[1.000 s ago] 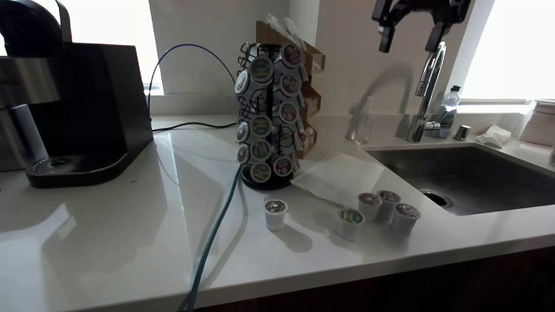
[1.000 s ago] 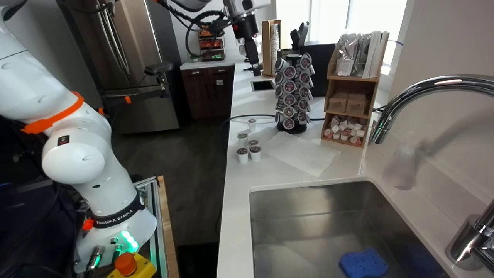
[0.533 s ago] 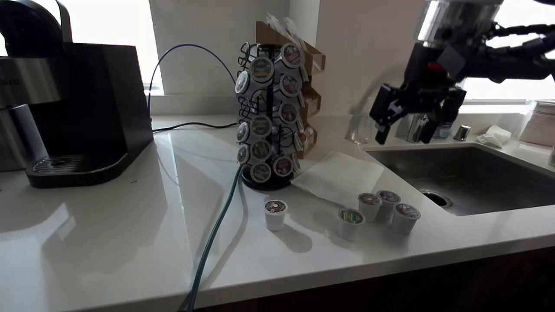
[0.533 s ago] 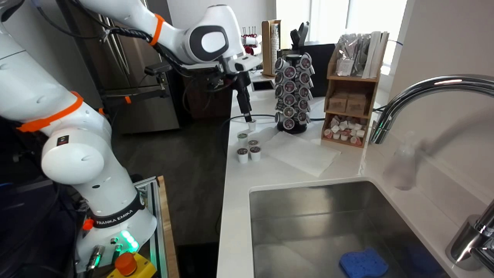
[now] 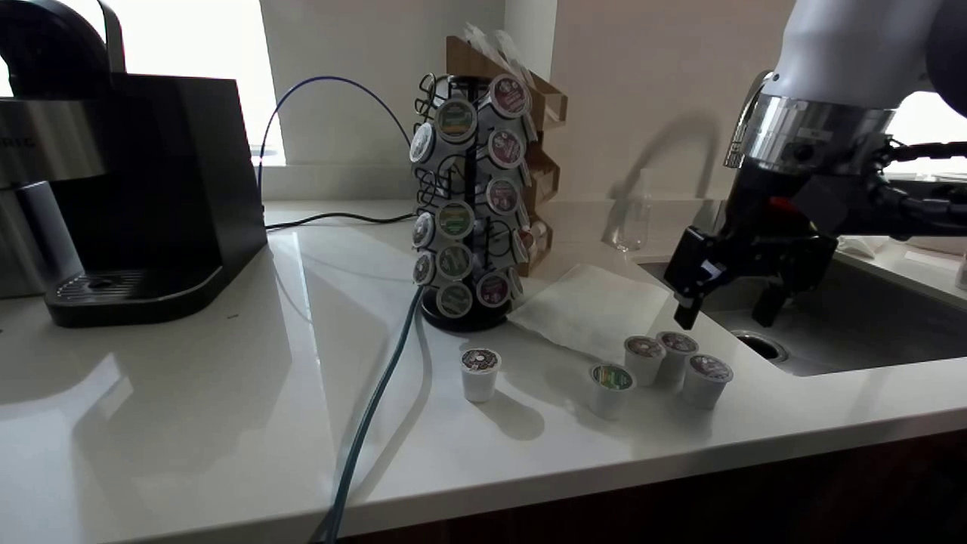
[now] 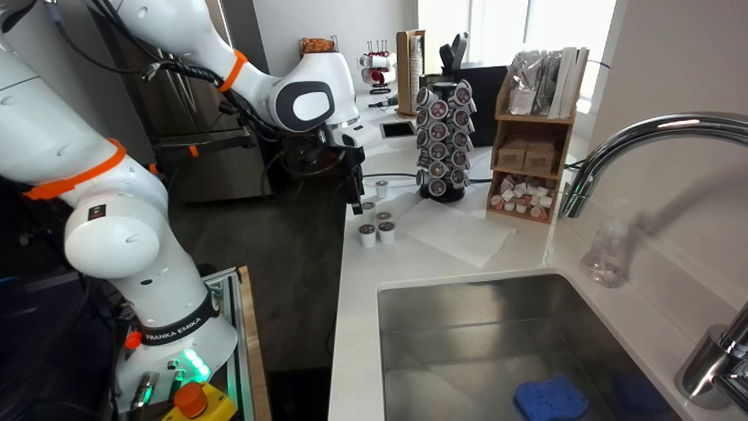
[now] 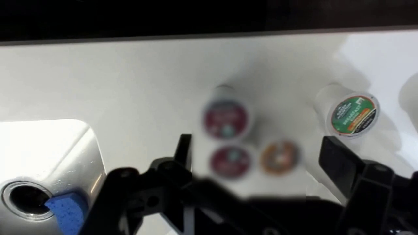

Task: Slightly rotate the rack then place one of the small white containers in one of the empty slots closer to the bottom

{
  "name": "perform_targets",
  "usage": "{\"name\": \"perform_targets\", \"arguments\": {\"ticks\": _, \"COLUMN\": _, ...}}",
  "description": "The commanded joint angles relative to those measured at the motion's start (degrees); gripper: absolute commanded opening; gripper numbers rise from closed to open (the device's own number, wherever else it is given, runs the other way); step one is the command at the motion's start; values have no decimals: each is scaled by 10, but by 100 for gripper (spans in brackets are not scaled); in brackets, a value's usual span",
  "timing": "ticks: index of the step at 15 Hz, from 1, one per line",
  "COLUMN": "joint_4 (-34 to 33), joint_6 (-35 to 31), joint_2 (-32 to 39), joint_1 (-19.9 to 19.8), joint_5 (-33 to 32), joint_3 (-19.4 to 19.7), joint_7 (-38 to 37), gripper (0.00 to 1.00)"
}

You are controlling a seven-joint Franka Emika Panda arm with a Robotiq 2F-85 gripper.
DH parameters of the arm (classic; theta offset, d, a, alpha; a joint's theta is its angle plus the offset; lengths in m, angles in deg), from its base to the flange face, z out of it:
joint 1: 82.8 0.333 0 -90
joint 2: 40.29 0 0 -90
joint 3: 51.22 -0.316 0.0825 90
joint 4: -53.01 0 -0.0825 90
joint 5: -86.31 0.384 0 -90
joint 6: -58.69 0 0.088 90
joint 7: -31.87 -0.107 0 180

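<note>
White arm [image 6: 111, 237] | orange bands [image 6: 233, 71] | black cables [image 6: 196, 68] | black hand [image 5: 727, 310] | FRANKA EMIKA lettering [image 6: 174, 330]

Five loose pods [image 5: 609, 402] — one pod-rack [image 5: 464, 323]

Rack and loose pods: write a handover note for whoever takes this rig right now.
Gripper: open, nothing held, hovering near the three clustered pods.
Rack: upright on the counter; an empty slot shows in its lower half.
Also loose: a green-topped pod beside the three, a lone pod apart.
Done: the rack has not been turned in the last moments; no pod is gripped.
Left: turn the rack slightly if needed, then seat one pod in a low empty slot.
</note>
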State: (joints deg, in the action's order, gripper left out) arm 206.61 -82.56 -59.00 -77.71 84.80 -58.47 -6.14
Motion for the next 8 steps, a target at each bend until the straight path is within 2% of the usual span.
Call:
{"name": "perform_targets", "arguments": {"ticks": 1, "joint_4": 0, "joint_6": 1, "joint_2": -1, "joint_1": -14, "joint_5": 8, "joint_3": -14, "joint_7": 6, "gripper": 100}}
{"name": "perform_targets", "arguments": {"ticks": 8, "joint_4": -8, "joint_6": -11, "joint_2": 28, "joint_1": -29, "joint_5": -23, "joint_3": -27, "joint_7": 6, "gripper": 100}}
